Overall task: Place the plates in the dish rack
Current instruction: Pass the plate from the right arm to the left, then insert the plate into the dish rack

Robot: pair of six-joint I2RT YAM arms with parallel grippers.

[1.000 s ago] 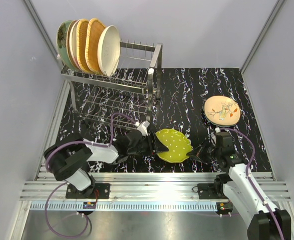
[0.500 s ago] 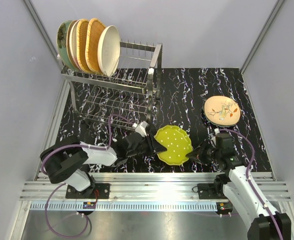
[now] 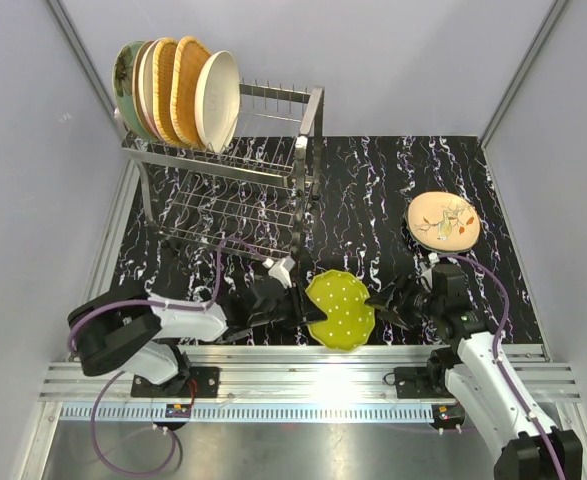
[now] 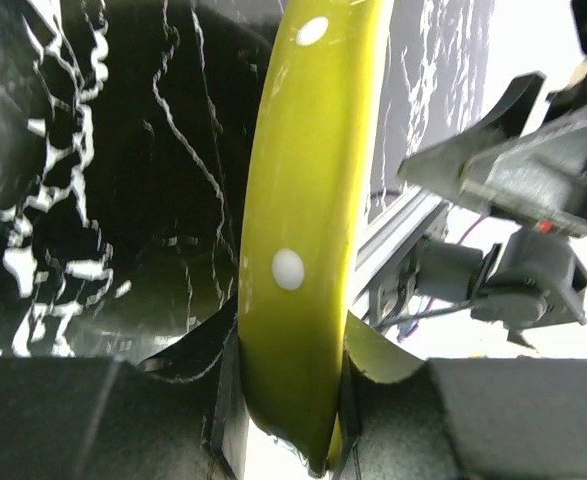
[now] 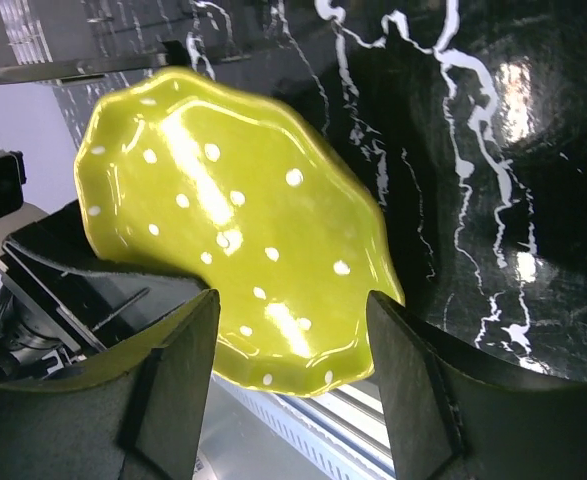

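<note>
Glaze makes this lime plate (image 3: 339,310) slick, and it is stiff and brittle, so I judge it will neither flex nor forgive a knock against steel wire. My left gripper (image 4: 288,400) is pinching its rim, one finger on each face. The plate sits tilted in that hold near the front of the table (image 3: 493,180), between my two arms and well short of the dish rack (image 3: 223,190). My right gripper (image 3: 388,303) hangs just beside the opposite edge, fingers spread, touching nothing. The rim is the right place to hold, but the wavy edge and smooth surface could let the plate swivel, since its weight hangs beyond the fingers. Several plates (image 3: 173,90) stand in the rack's top tier, and a floral plate (image 3: 442,220) lies flat at right.
</note>
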